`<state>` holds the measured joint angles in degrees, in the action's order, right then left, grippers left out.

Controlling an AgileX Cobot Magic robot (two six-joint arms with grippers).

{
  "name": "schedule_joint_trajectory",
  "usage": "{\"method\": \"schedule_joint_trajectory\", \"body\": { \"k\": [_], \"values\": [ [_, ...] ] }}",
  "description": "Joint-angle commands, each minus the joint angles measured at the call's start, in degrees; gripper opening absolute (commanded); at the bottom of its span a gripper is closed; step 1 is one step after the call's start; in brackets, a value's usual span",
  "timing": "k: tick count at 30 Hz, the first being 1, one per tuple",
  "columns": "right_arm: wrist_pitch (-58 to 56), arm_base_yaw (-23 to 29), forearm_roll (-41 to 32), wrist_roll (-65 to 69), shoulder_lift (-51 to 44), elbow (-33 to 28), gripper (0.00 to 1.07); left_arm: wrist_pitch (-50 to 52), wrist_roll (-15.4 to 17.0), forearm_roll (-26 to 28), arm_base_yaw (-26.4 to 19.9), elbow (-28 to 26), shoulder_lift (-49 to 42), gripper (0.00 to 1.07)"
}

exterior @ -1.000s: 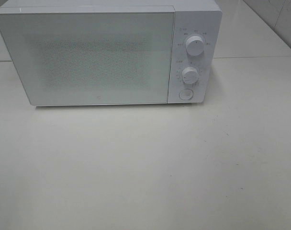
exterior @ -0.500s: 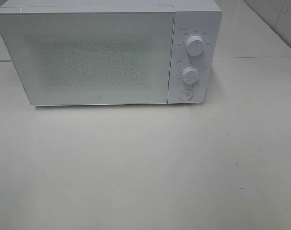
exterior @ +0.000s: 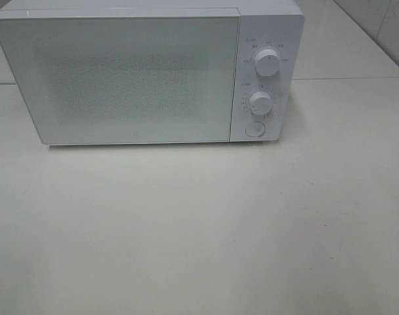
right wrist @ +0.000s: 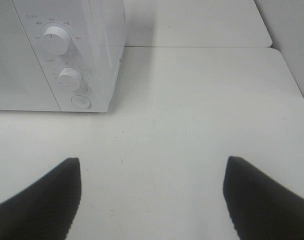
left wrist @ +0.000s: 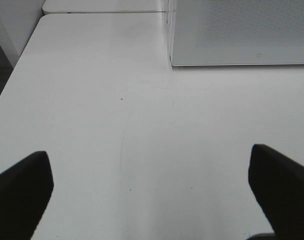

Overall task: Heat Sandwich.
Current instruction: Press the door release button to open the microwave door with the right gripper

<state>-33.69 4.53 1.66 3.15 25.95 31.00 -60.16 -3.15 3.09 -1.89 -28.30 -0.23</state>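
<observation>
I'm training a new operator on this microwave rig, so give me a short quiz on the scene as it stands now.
1. True or false: the door of the microwave stands open.
2. The right gripper holds: A a cup; B a plate; C nothing.
3. How many knobs sit above the round button on the control panel?
Key: 1 false; 2 C; 3 two.
</observation>
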Motion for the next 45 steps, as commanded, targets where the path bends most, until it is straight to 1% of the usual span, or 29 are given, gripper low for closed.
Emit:
{"method": "schedule_joint_trajectory", "body": {
  "k": [1,4,5,7,10,12,14,15,19,21,22,24,25,26,28,29,30,34,38,43,45],
  "values": [
    [4.64,-0.46,0.29,0.4,3.95,0.23,0.76,0.74,0.0,0.46,0.0,0.17,-0.97,1.0],
    [10.08,-0.46,-1.09,0.57,9.0,0.23,0.76,0.74,0.0,0.46,0.0,0.17,-0.97,1.0],
    [10.08,-0.46,-1.09,0.57,9.0,0.23,0.76,0.74,0.0,0.46,0.0,0.17,-0.97,1.0],
    [14.55,-0.46,-1.15,0.63,12.49,0.23,0.76,0.74,0.0,0.46,0.0,0.17,-0.97,1.0],
    [17.42,-0.46,-0.97,0.63,14.78,0.23,0.76,0.74,0.0,0.46,0.0,0.17,-0.97,1.0],
    [22.86,-0.46,-0.97,0.63,18.62,0.23,0.76,0.74,0.0,0.46,0.0,0.17,-0.97,1.0],
    [26.41,-0.46,-0.97,0.63,20.91,0.23,0.76,0.74,0.0,0.46,0.0,0.17,-0.97,1.0],
    [26.41,-0.46,-0.97,0.63,20.91,0.23,0.76,0.74,0.0,0.46,0.0,0.17,-0.97,1.0],
    [34.15,-0.46,-0.97,0.63,26.59,0.23,0.76,0.74,0.0,0.46,0.0,0.17,-0.97,1.0],
    [35.7,-0.46,-0.97,0.57,27.62,0.17,0.76,0.74,0.0,0.46,0.0,0.17,-0.97,1.0],
    [38.9,-0.46,-0.92,0.57,29.34,-0.11,0.76,0.74,0.0,0.46,0.0,0.17,-0.97,1.0],
    [43.49,-0.46,-0.92,0.57,30.77,-1.32,0.76,0.74,0.0,0.46,0.0,0.17,-0.97,1.0],
    [43.49,-0.46,-0.92,0.57,30.77,-1.32,0.76,0.74,0.0,0.46,0.0,0.17,-0.97,1.0],
    [48.59,-0.46,-0.92,0.34,32.26,-3.04,0.76,0.74,0.0,0.46,0.0,0.17,-0.97,1.0],
    [53.29,-0.46,-0.97,0.06,33.52,-4.81,0.76,0.74,0.0,0.46,0.0,0.17,-0.97,1.0],
    [53.29,-0.46,-0.97,0.06,33.52,-4.81,0.76,0.74,0.0,0.46,0.0,0.17,-0.97,1.0],
    [56.72,-0.46,-1.2,-0.29,34.89,-6.42,0.76,0.74,0.0,0.46,0.0,0.17,-0.97,1.0],
    [61.25,-0.46,-1.26,-1.43,36.84,-8.25,0.76,0.74,0.0,0.46,0.0,0.17,-0.97,1.0],
    [71.16,-0.34,-9.97,-9.74,41.02,-11.29,0.76,0.74,0.0,0.46,0.0,0.17,-0.97,1.0],
    [75.52,-0.34,-10.03,-10.43,42.97,-13.64,0.76,0.74,0.0,0.46,0.0,0.17,-0.97,1.0],
    [79.18,1.72,-11.12,-10.6,44.98,-15.36,0.76,0.74,0.0,0.46,0.0,0.17,-0.97,1.0]
  ]
}}
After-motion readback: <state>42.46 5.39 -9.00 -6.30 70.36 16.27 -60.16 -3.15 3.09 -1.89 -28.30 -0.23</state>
